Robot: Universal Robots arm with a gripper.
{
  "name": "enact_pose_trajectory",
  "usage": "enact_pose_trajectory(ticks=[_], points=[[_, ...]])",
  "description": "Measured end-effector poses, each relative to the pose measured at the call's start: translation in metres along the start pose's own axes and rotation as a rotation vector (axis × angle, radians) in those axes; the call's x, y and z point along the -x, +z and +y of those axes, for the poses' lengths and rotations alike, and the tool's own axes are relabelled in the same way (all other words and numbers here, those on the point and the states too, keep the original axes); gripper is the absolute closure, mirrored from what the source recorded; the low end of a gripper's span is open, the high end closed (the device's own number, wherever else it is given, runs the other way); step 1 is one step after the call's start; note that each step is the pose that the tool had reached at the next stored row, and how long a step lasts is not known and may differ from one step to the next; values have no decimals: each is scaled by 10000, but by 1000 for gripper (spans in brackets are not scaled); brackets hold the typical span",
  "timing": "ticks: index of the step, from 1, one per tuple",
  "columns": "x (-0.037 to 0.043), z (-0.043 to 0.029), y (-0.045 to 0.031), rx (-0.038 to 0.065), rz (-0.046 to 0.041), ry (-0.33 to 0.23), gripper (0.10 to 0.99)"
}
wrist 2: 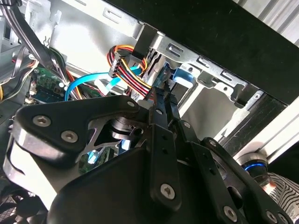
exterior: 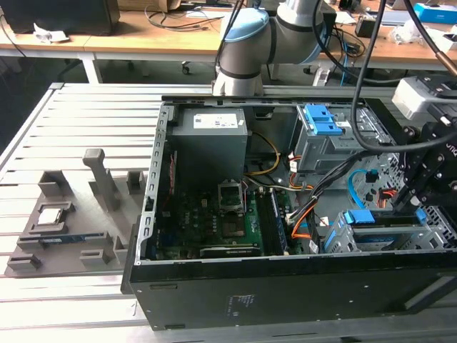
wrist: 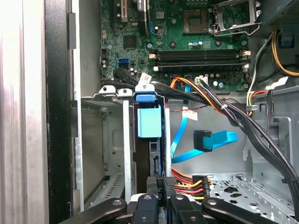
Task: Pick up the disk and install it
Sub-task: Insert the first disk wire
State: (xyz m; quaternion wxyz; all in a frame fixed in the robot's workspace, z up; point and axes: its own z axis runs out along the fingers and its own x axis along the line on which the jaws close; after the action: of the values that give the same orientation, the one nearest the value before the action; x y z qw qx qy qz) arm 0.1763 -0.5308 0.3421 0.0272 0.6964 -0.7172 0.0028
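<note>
The disk (exterior: pixel 384 230) stands on its edge inside the grey metal drive cage (exterior: pixel 335 239) at the computer case's near corner, on the exterior view's right, with blue rails along its sides. In the first wrist view the disk (wrist: pixel 158 156) stands edge-on in the cage slot, below the light-blue latch (wrist: pixel 145 97). My gripper (exterior: pixel 416 209) hangs over the disk's outer end. Its black fingers come together at that end in both wrist views, gripper (wrist 2: pixel 162 95) and gripper (wrist: pixel 161 183), and look shut. I cannot tell whether they pinch the rail.
The open case (exterior: pixel 285 286) holds a motherboard (exterior: pixel 214 221), a power supply (exterior: pixel 211 136), a second bay with blue latches (exterior: pixel 321 121) and loose cables (wrist: pixel 212 139) beside the cage. A grey fixture with a small chip (exterior: pixel 51 214) lies on the slatted table, exterior view's left.
</note>
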Motion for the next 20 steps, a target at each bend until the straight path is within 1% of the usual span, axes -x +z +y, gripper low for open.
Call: enact_pose_trajectory(ticks=[2,3,6,9,12,16,17,18,19,20], points=[[0,1,9,0,2,0,918],[0,1,21,1,-14,-1,918],[-3,1,21,0,-1,0,918],[-5,0,48,-1,6,0,918],[-5,-1,65,-1,39,1,918],[-5,0,74,0,31,2,918],[-4,-1,80,2,16,1,910],[-5,0,80,1,19,1,910],[-4,0,76,0,27,2,847],[-5,0,74,-1,31,2,847]])
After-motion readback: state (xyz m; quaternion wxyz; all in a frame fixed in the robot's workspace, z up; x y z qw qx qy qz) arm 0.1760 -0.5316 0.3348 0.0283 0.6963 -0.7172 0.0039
